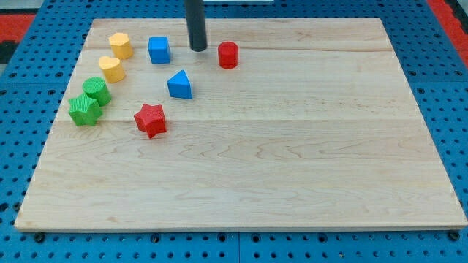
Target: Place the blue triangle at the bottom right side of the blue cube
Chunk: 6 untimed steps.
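Note:
The blue cube (159, 50) sits near the view's top left of the wooden board (292, 161). The blue triangle (180, 85) lies below and a little to the right of the cube, with a gap between them. My tip (198, 48) is at the view's top, to the right of the blue cube and above the blue triangle, touching neither. It stands between the blue cube and a red cylinder (228, 55).
A yellow block (121, 45) and a yellow heart (112, 69) lie left of the blue cube. Two green blocks (96, 90) (84, 110) sit at the left edge. A red star (151, 120) lies below the blue triangle.

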### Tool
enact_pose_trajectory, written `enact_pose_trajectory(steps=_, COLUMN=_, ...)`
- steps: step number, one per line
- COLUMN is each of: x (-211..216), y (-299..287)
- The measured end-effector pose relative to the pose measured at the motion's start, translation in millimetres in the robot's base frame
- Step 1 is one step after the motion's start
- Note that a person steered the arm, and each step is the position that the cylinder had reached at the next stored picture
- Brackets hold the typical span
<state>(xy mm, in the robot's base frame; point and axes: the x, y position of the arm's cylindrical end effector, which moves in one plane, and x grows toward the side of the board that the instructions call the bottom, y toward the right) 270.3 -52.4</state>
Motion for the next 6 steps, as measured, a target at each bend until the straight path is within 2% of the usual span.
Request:
enact_pose_trajectory(steps=1, x=1.5, y=37.9)
enact_pose_trajectory(steps=2, x=52.3, y=20.3)
enact_pose_trajectory(steps=3, x=67.2, y=19.7)
enact_pose_trajectory(steps=4, x=125.7, y=18.4)
enact_pose_trajectory(steps=5, x=137.4, y=-3.7)
enact_pose_trajectory(steps=6, x=97.6, y=-46.4)
